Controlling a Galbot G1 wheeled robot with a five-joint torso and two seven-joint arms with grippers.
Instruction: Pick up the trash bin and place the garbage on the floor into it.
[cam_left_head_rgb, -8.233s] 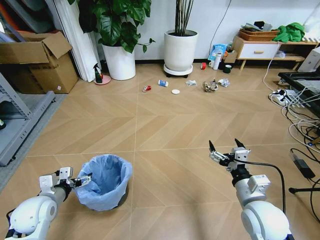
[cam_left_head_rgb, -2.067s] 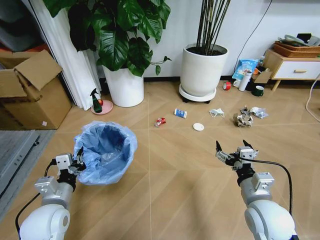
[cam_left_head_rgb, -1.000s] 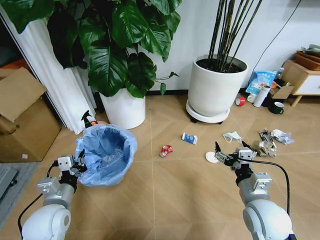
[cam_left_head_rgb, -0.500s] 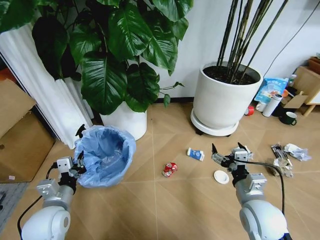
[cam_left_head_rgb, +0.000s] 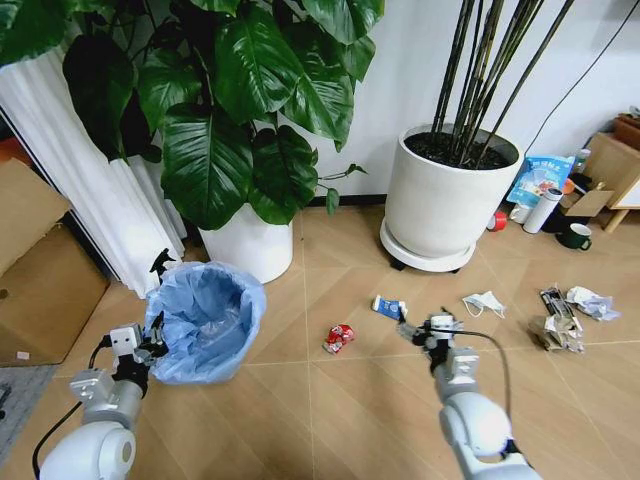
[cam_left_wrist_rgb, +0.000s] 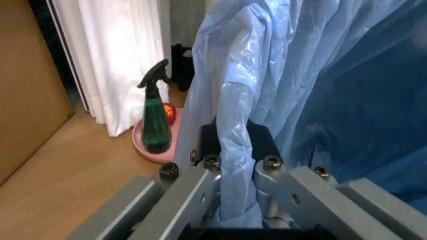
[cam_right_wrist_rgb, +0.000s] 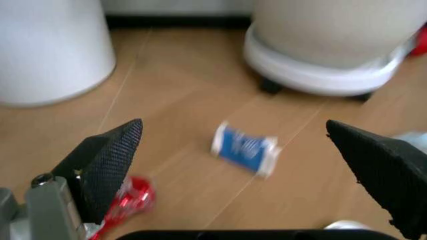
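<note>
On the wooden floor (cam_left_head_rgb: 330, 420) before the two big white plant pots, I have the trash bin (cam_left_head_rgb: 205, 320) at my left side, just in front of the left pot (cam_left_head_rgb: 250, 245). My left gripper (cam_left_head_rgb: 152, 338) is clamped on the bin's near rim, the fingers pinching a fold of the light-blue bag; in the left wrist view the plastic (cam_left_wrist_rgb: 237, 150) runs straight down between the two metal fingers (cam_left_wrist_rgb: 200, 190). Beyond the bin, by the white curtain (cam_left_wrist_rgb: 113, 55), a green spray bottle (cam_left_wrist_rgb: 156, 120) stands on a pink dish.

My right gripper (cam_left_head_rgb: 418, 329) is out ahead near the middle of the floor, its black fingertips spread wide apart and holding nothing. In the right wrist view the blue-white carton (cam_right_wrist_rgb: 245, 149) lies between the two tips, well beyond them, with the wheeled base of the right pot (cam_right_wrist_rgb: 327, 70) behind it. The red crushed can (cam_left_head_rgb: 339, 338) lies just left of that gripper, and the carton sits just ahead of it. Farther right lie the face mask (cam_left_head_rgb: 485, 302), a brownish crumpled wrapper (cam_left_head_rgb: 556, 328) and a scrap of white paper (cam_left_head_rgb: 592, 303).
</note>
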